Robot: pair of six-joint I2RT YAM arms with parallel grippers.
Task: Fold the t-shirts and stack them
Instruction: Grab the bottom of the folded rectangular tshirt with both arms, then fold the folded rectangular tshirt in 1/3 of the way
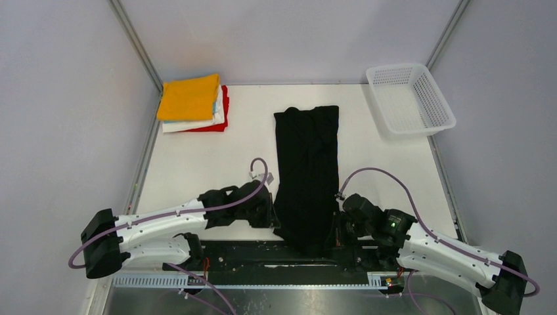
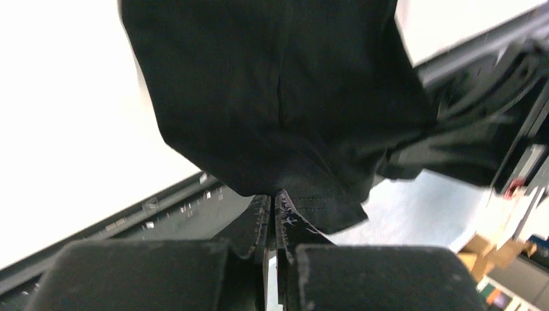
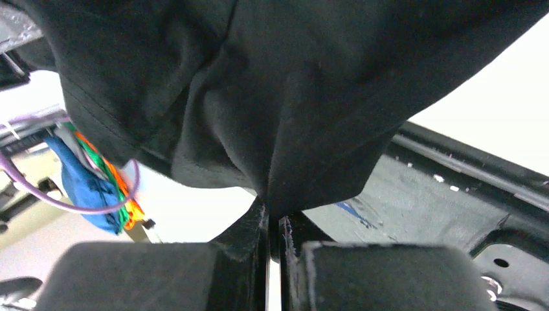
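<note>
Left gripper (image 2: 273, 202) pinches the black shirt (image 1: 307, 164) at its near-left hem, jaws pressed together on cloth; right gripper (image 3: 272, 208) clamps the near-right corner the same way. Shirt lies as a long strip on the desk (image 1: 197, 164), running straight away from both arms. Folded stack (image 1: 192, 100) sits far left, nearer the left arm.

Centre: black shirt (image 1: 307, 164) lies as a long strip from the near edge toward the far side, dividing the table (image 1: 197, 170).
Left half: bare surface between the strip and the stack (image 1: 194, 104) of folded shirts in the far-left corner.
Right half: bare surface; basket (image 1: 410, 98) fills the far-right corner, well apart from the strip.
Near edge: left gripper (image 2: 272, 201) and right gripper (image 3: 273, 214) pinch the shirt's near end, crowded over the black rail (image 1: 263, 252).
Sides: walls (image 1: 66, 98) close around the table.
</note>
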